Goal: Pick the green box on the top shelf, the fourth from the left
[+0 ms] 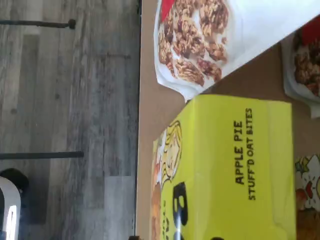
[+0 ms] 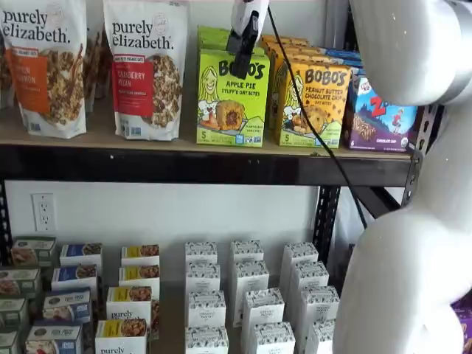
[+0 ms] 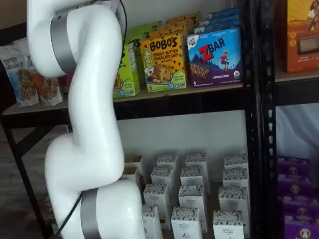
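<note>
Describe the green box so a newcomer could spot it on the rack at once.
Start at the top shelf, the wooden board on a black rail. The green box stands between a Purely Elizabeth granola bag and a yellow-orange Bobo's box. It is lime green, printed Apple Pie, and sits just beneath the gripper.

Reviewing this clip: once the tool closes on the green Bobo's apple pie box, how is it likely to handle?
The green box is a flat-sided printed carton, so probably stiff yet crushable under a hard squeeze. Holding snack bites, it is likely light. It stands upright at the front edge of the top shelf, so a nudge from the tool might tip it.
</note>
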{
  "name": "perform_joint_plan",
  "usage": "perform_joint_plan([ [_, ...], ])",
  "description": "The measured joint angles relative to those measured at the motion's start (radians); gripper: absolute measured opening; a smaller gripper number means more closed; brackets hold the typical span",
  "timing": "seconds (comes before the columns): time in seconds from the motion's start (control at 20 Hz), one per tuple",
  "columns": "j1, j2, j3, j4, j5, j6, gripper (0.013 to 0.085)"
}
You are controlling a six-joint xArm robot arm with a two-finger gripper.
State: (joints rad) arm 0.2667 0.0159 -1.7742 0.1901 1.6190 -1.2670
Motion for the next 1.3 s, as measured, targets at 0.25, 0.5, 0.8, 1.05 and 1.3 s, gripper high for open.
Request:
perform_joint_plan([
  [0.25, 0.005, 0.001, 0.003, -0.01, 0.005, 0.002, 0.085],
  [0.5, 0.006, -0.004, 0.015, -0.011, -0.003, 0.002, 0.085],
  [0.8, 0.008, -0.005, 0.02, -0.012, -0.006, 0.004, 0.085],
  [1.05, 0.011, -0.005, 0.022, -0.013, -0.007, 0.006, 0.085],
  [1.3, 0.015, -0.006, 0.028, -0.019, -0.01, 0.008, 0.085],
])
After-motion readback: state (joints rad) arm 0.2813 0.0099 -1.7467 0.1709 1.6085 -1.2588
